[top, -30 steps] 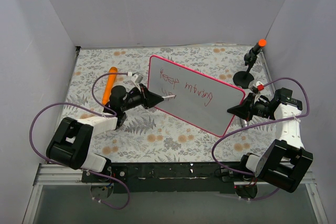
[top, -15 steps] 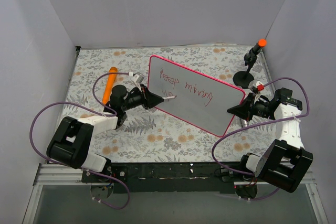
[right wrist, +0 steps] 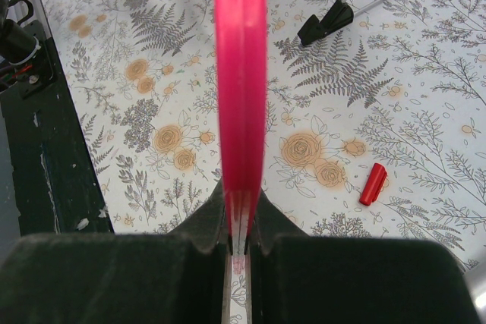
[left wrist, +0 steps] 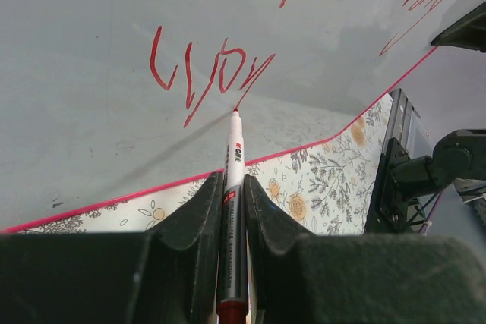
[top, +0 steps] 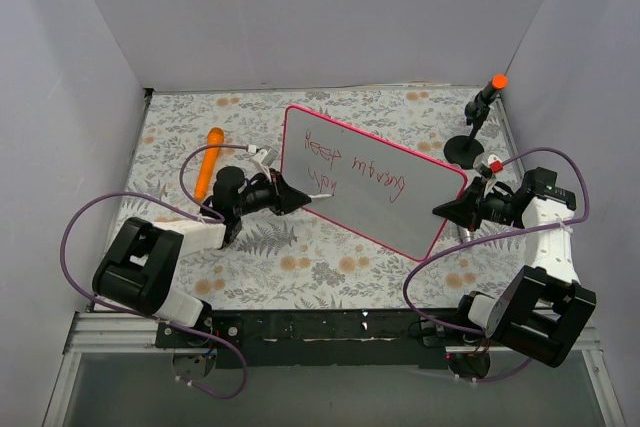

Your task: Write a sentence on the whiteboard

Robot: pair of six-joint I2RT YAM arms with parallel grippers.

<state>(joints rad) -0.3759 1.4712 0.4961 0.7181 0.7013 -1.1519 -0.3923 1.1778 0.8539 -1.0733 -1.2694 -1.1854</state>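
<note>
1. Whiteboard, glossy white and pink-red framed [top: 420, 202], stands tilted on the flowered desk [top: 300, 267], its edge clamped in the right hand [top: 445, 210].
2. Left hand [top: 300, 197], clamped on the slim red marker [left wrist: 234, 161], has added second-line letters to the red handwritten sentence [top: 360, 167]; the writing advances.

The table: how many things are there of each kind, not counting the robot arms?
whiteboard: 1
marker pen: 1
loose red cap: 1
orange stick-shaped thing: 1
black stand with an orange tip: 1
Total: 5
</note>
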